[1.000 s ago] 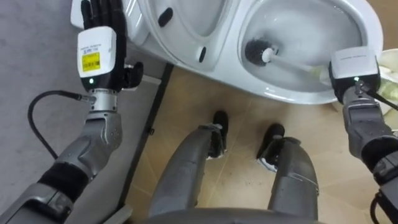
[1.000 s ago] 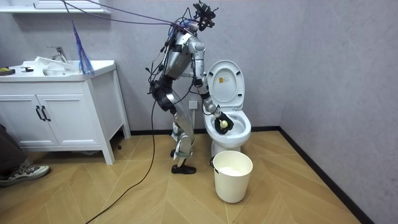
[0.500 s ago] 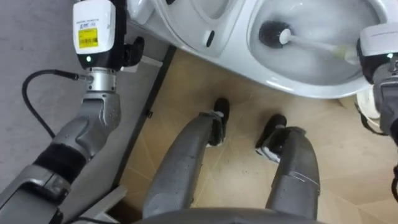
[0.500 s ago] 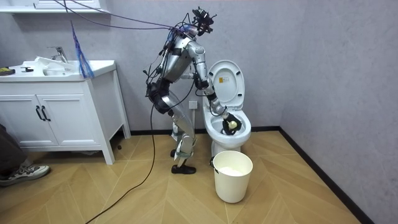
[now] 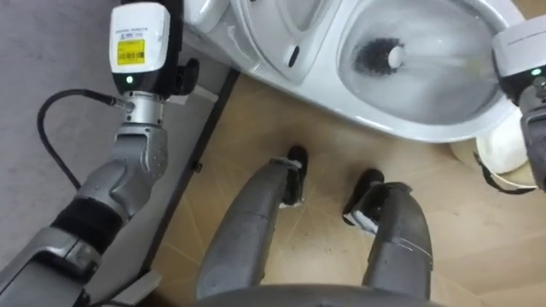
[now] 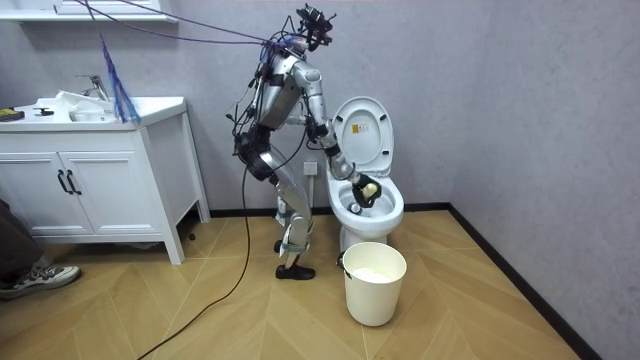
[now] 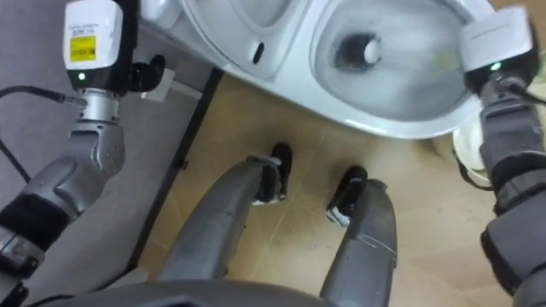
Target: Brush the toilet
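Now brush head [image 5: 375, 57] in toilet bowl [image 5: 409, 128], R hand [image 5: 522, 47] gripping its handle.

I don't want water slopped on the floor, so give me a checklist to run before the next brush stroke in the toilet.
1. Brush head inside the bowl: ok.
2. Lid raised: ok.
3. Right hand holding the brush securely: cannot tell.
4. Left hand away from the bowl: ok.
5. Bucket apart from the robot's feet: ok.
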Available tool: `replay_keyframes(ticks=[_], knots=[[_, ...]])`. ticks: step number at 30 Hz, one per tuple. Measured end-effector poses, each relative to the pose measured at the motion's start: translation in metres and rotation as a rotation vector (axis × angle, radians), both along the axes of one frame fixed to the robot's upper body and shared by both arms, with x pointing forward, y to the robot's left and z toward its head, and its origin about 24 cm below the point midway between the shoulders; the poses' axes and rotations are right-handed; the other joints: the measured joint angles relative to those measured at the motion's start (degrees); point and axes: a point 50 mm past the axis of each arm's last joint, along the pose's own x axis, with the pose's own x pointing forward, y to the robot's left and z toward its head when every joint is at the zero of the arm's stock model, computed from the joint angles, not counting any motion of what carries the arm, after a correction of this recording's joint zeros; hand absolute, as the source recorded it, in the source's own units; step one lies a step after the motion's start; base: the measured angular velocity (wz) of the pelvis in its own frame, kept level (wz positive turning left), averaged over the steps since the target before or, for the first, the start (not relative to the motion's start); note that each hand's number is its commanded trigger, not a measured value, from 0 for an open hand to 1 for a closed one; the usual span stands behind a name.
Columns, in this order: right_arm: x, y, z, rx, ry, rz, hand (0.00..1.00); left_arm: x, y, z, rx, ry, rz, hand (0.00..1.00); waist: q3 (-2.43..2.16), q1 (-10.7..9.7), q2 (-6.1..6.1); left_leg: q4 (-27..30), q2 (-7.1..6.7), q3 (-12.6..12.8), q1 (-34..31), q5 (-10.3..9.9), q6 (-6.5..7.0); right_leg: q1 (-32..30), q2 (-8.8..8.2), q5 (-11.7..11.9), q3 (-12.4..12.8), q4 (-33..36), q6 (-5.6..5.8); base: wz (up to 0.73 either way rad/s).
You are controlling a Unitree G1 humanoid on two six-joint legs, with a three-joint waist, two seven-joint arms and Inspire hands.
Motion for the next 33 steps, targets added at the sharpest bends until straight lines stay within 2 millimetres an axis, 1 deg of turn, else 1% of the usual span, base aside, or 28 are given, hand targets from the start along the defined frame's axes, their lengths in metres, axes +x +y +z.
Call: replay_keyframes(ticks=[1, 2, 3, 4, 5, 7, 10, 13, 16, 18, 19, 20, 21, 22, 23, 24, 25, 26, 27, 28, 29, 31, 33], knots=[[-0.003, -0.001, -0.002, 0.017, -0.011, -0.044, 1.00, -0.004, 0.000, -0.006, -0.013, 0.022, 0.007, 0.00, -0.25, 0.04, 0.76, -0.83, -0.10, 0.36, 0.19, 0.26, 0.22, -0.32, -0.30, 0.17, 0.47, -0.08, 0.05, -0.05], [-0.006, 0.000, -0.007, 0.040, -0.011, -0.066, 1.00, -0.008, 0.000, -0.009, -0.018, 0.035, 0.010, 0.00, -0.30, -0.06, 1.14, -1.30, -0.17, 0.66, 0.57, 0.30, 0.26, -0.30, -0.42, 0.27, 0.68, -0.19, -0.10, -0.04], [-0.008, 0.000, -0.009, 0.050, -0.007, -0.074, 1.00, -0.009, 0.000, -0.011, -0.020, 0.038, 0.013, 0.00, -0.35, -0.33, 1.21, -1.57, -0.19, 0.72, 0.79, 0.33, 0.21, -0.18, -0.36, 0.26, 0.79, -0.36, -0.10, -0.04], [-0.010, 0.003, -0.014, 0.073, -0.006, -0.083, 1.00, -0.012, 0.002, -0.013, -0.026, 0.041, 0.027, 0.00, -0.58, -0.58, 1.57, -1.85, -0.10, 0.67, 0.91, 0.42, 0.06, 0.36, 0.21, 0.35, 0.56, -1.25, -0.22, 0.00], [-0.015, 0.007, -0.021, 0.092, 0.004, -0.086, 1.00, -0.014, 0.004, -0.015, -0.030, 0.044, 0.035, 0.00, -0.60, -1.49, 2.00, -2.06, 0.07, 0.19, 1.17, 0.41, -0.11, 1.17, 0.62, 0.45, -0.07, -2.06, -0.39, 0.06], [-0.019, 0.012, -0.028, 0.129, 0.007, -0.103, 1.00, -0.018, 0.004, -0.019, -0.037, 0.047, 0.050, 0.00, -0.57, -2.23, 2.10, -2.97, 0.15, 0.08, 1.88, 0.46, -0.27, 1.92, 0.71, 0.36, -0.43, -2.73, -0.51, 0.08], [-0.021, 0.019, -0.032, 0.139, -0.013, -0.097, 1.00, -0.024, 0.005, -0.023, -0.061, 0.047, 0.081, 0.00, -0.59, -3.20, 2.34, -3.67, 0.31, 0.09, 2.37, 0.40, -0.45, 2.48, 0.95, 0.22, -0.52, -3.45, -0.51, 0.01], [-0.023, 0.018, -0.035, 0.146, -0.009, -0.105, 1.00, -0.023, 0.004, -0.023, -0.068, 0.045, 0.081, 0.00, -0.55, -3.12, 2.42, -3.89, 0.73, 0.16, 2.82, 0.31, -0.52, 3.43, 1.14, 0.03, -1.32, -4.13, -0.59, 0.05], [-0.020, 0.015, -0.030, 0.152, -0.023, -0.118, 1.00, -0.021, 0.004, -0.022, -0.088, 0.047, 0.083, 0.00, -0.47, -2.97, 2.30, -3.85, 0.83, 0.13, 2.83, 0.22, -0.66, 3.44, 1.10, -0.14, -1.46, -3.99, -0.78, 0.02], [-0.017, 0.015, -0.028, 0.166, -0.027, -0.123, 1.00, -0.018, 0.003, -0.020, -0.093, 0.043, 0.081, 0.00, -0.32, -2.62, 2.09, -3.89, 0.89, 0.15, 2.82, 0.21, -0.70, 3.31, 1.10, -0.16, -1.36, -3.92, -0.82, -0.02], [-0.015, 0.012, -0.025, 0.183, -0.029, -0.131, 1.00, -0.016, 0.003, -0.018, -0.093, 0.033, 0.079, 0.00, 0.06, -2.62, 1.47, -3.88, 0.90, 0.30, 2.78, 0.24, -0.76, 2.99, 1.08, -0.14, -0.92, -3.66, -0.85, -0.08], [-0.013, 0.009, -0.022, 0.212, -0.036, -0.133, 1.00, -0.015, 0.005, -0.015, -0.084, 0.021, 0.080, 0.00, 0.16, -2.37, 0.43, -3.61, 0.86, 0.46, 2.26, 0.25, -0.75, 1.84, 0.59, -0.29, -0.39, -2.69, -0.98, -0.07], [-0.011, 0.008, -0.020, 0.231, -0.047, -0.134, 1.00, -0.014, 0.007, -0.013, -0.080, 0.009, 0.083, 0.00, 0.17, -2.26, -0.07, -3.30, 0.86, 0.47, 1.71, 0.24, -0.75, 1.21, 0.28, -0.40, -0.35, -2.08, -1.08, 0.00], [-0.008, 0.006, -0.016, 0.259, -0.055, -0.127, 1.00, -0.011, 0.009, -0.008, -0.073, -0.021, 0.079, 0.00, 0.29, -2.61, -1.28, -2.69, 0.81, 0.71, 0.63, 0.25, -0.76, -0.24, -0.16, -0.53, -0.15, -0.95, -1.28, 0.00], [-0.007, 0.005, -0.013, 0.271, -0.060, -0.123, 1.00, -0.009, 0.010, -0.005, -0.069, -0.034, 0.079, 0.00, 0.49, -2.71, -1.78, -2.33, 0.76, 0.83, 0.14, 0.25, -0.75, -0.77, -0.33, -0.60, -0.04, -0.40, -1.36, 0.07], [-0.004, 0.000, -0.008, 0.288, -0.075, -0.131, 1.00, -0.008, 0.010, -0.002, -0.068, -0.050, 0.076, 0.00, 0.67, -2.68, -2.48, -1.66, 0.46, 0.94, -0.80, 0.29, -0.70, -1.86, -1.02, -0.73, -0.16, 0.69, -1.52, 0.10], [0.000, -0.006, 0.000, 0.291, -0.097, -0.144, 1.00, -0.004, 0.008, 0.004, -0.071, -0.072, 0.064, 0.00, 0.71, -2.72, -2.83, -1.35, -0.06, 0.95, -1.64, 0.37, -0.54, -2.97, -1.26, -0.81, 0.15, 1.61, -1.46, 0.13], [0.006, -0.012, 0.012, 0.289, -0.137, -0.154, 1.00, -0.002, 0.008, 0.007, -0.069, -0.084, 0.057, 0.00, 0.74, -2.77, -3.08, -1.36, -0.34, 1.46, -2.32, 0.73, -0.21, -4.08, -1.89, -0.80, 0.56, 2.28, -1.41, 0.08], [0.010, -0.014, 0.018, 0.292, -0.164, -0.161, 1.00, -0.002, 0.009, 0.007, -0.065, -0.084, 0.056, 0.00, 0.81, -2.82, -3.24, -1.38, -0.48, 1.74, -2.53, 0.87, -0.14, -4.56, -2.02, -0.79, 0.84, 2.57, -1.39, 0.00], [0.017, -0.017, 0.030, 0.309, -0.223, -0.181, 1.00, -0.002, 0.011, 0.007, -0.044, -0.086, 0.056, 0.00, 0.85, -2.94, -3.71, -1.30, -0.86, 2.04, -2.83, 1.01, -0.05, -5.43, -2.28, -0.77, 1.56, 3.30, -1.35, 0.00], [0.022, -0.022, 0.040, 0.321, -0.265, -0.209, 1.00, -0.002, 0.011, 0.008, -0.028, -0.090, 0.055, 0.00, 0.81, -3.09, -3.92, -1.28, -1.05, 2.05, -2.90, 1.12, 0.01, -5.57, -2.78, -0.78, 1.59, 3.56, -1.33, 0.00], [0.020, -0.030, 0.043, 0.329, -0.279, -0.248, 1.00, -0.001, 0.011, 0.010, -0.015, -0.092, 0.051, 0.00, 0.76, -2.97, -4.56, -0.90, -0.98, 2.02, -2.90, 1.17, 0.02, -5.52, -2.81, -0.82, 1.61, 3.77, -1.27, 0.05], [0.015, -0.033, 0.040, 0.359, -0.282, -0.289, 1.00, 0.002, 0.010, 0.013, -0.014, -0.094, 0.046, 0.00, 0.72, -2.97, -4.67, -0.50, -0.92, 1.76, -2.89, 1.15, 0.05, -5.08, -2.41, -0.85, 1.35, 3.65, -1.23, 0.00]])
